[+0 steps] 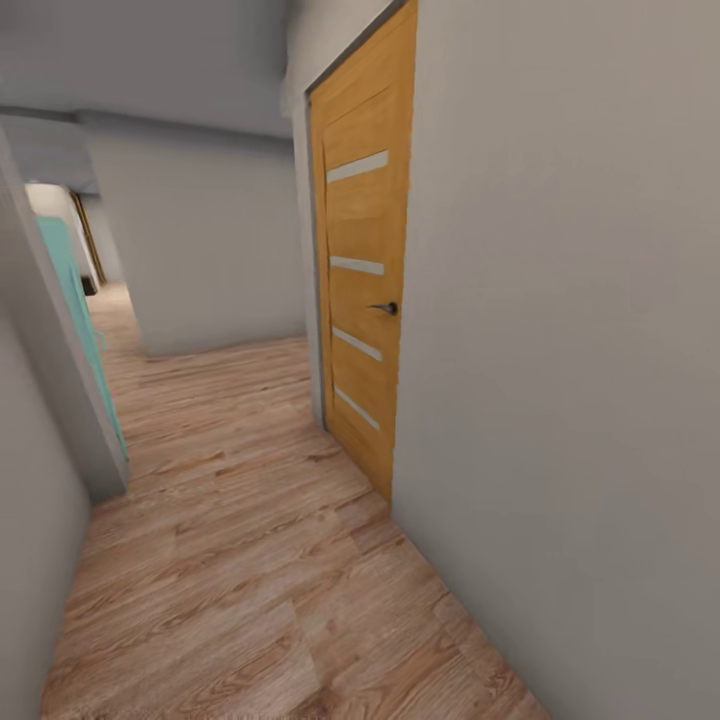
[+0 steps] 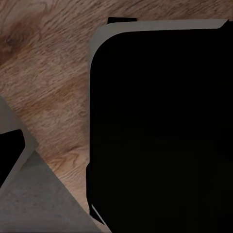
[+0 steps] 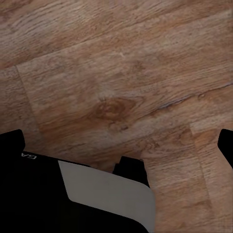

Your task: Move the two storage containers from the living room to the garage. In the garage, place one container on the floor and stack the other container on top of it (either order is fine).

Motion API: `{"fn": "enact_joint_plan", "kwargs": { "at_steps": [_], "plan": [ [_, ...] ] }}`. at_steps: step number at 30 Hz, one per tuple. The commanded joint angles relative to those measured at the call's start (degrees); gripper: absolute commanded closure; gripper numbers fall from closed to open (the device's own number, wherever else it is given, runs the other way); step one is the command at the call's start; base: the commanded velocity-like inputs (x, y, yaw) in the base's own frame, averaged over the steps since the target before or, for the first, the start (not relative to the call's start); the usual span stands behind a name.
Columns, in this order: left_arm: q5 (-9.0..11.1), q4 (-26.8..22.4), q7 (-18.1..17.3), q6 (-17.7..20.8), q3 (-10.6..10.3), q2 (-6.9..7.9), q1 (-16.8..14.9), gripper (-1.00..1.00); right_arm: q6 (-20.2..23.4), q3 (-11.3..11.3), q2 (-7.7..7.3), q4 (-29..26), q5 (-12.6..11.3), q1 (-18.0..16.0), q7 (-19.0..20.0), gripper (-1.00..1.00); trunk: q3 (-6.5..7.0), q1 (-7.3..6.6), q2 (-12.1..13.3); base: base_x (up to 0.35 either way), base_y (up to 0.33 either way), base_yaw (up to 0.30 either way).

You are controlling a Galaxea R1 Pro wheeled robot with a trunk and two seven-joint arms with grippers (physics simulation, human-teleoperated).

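Observation:
The storage containers are out of view. I am in a corridor with a light wood plank floor (image 1: 250, 560). In the right wrist view my right gripper (image 3: 121, 148) hangs open over the planks, with a dark fingertip (image 3: 226, 148) at each side edge and nothing between them. In the left wrist view my left gripper (image 2: 116, 158) points down at the floor and at my own black base (image 2: 160, 131). One dark finger (image 2: 10, 155) sits at the picture's edge, and the other is lost against the black base. Nothing is held.
A shut orange wooden door (image 1: 365, 290) with a dark handle (image 1: 386, 308) stands in the grey wall (image 1: 560, 350) close on my right. At the left are a grey wall corner (image 1: 60, 400) and a teal panel (image 1: 80, 310). The corridor runs ahead and bends left.

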Motion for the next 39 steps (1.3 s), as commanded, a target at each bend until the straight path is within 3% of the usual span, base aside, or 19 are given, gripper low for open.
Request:
{"fn": "enact_joint_plan", "kwargs": {
  "at_steps": [1,17,23,28,34,39],
  "plan": [
    [0.09,-0.05,0.09,-0.06,0.11,0.0,0.01,-1.0,-0.2,0.42,0.05,0.12,-0.6,-0.03,0.3,-1.0,-0.05,0.0,-0.03,0.0,0.0,0.272],
    [0.09,-0.05,0.09,-0.06,0.12,-0.05,0.01,-1.0,-0.28,0.21,-0.1,0.12,-0.69,-0.04,0.3,-1.0,-0.05,0.0,-0.03,0.0,0.0,0.267],
    [0.09,-0.05,0.09,-0.06,0.13,-0.02,0.01,-1.0,-0.2,0.2,-0.16,0.37,-0.69,-0.01,0.33,-1.0,-0.05,0.0,-0.03,0.0,0.0,0.083],
    [0.09,-0.05,0.09,-0.06,0.13,-0.01,0.01,-1.0,-0.77,0.25,-0.39,1.57,-0.56,3.52,0.34,-1.0,-0.05,0.0,-0.03,0.0,0.0,0.008],
    [0.09,-0.05,0.09,-0.06,0.13,0.01,0.01,-1.0,-1.47,0.27,-2.93,1.72,-0.99,5.17,0.31,-1.0,-0.05,0.0,-0.03,0.0,0.0,0.0],
    [0.09,-0.05,0.09,-0.06,0.13,0.02,0.01,-1.0,-1.65,0.27,-3.59,1.75,-1.1,5.3,0.37,-1.0,-0.05,0.0,-0.03,0.0,0.0,0.0]
  ]
}}
